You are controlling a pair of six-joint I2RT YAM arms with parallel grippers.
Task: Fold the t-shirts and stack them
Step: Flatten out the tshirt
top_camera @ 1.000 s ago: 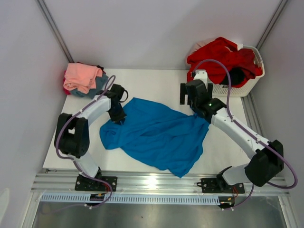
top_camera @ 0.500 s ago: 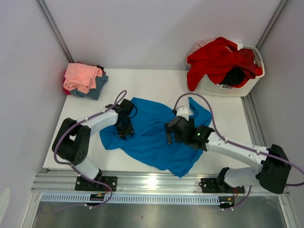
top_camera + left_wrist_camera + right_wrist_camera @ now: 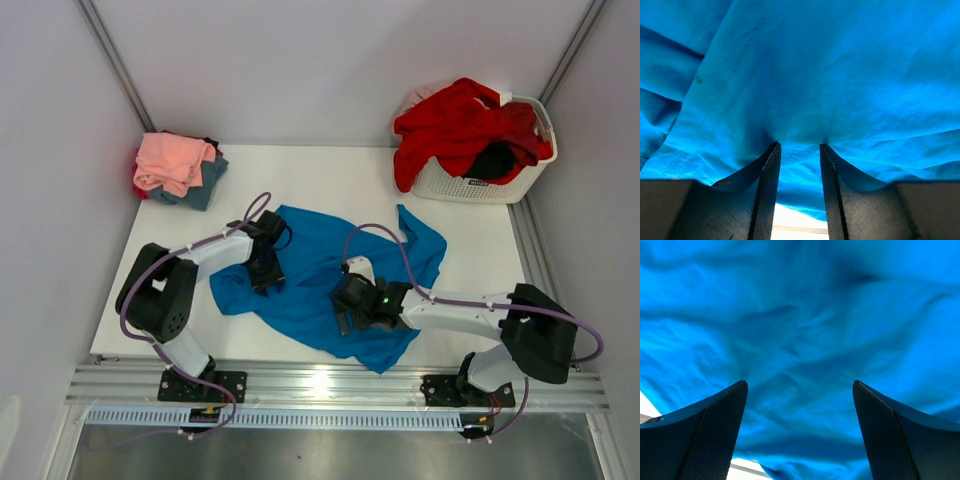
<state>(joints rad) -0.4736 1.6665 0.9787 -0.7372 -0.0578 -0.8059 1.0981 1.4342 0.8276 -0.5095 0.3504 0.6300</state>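
Bright blue t-shirt (image 3: 320,275) lies rumpled on the white desk (image 3: 330,180).
Left claw (image 3: 800,145) narrowly apart, tips against the cloth; right claw (image 3: 799,382) wide apart over it, gripping nothing.

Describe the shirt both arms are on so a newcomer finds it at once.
On the white table, between the two arms, lies the bright blue t-shirt, spread out and crumpled under the left gripper and right gripper. Unlike the folded pile at the far left corner and the red shirt in the white basket far right, it alone lies loose on the tabletop.
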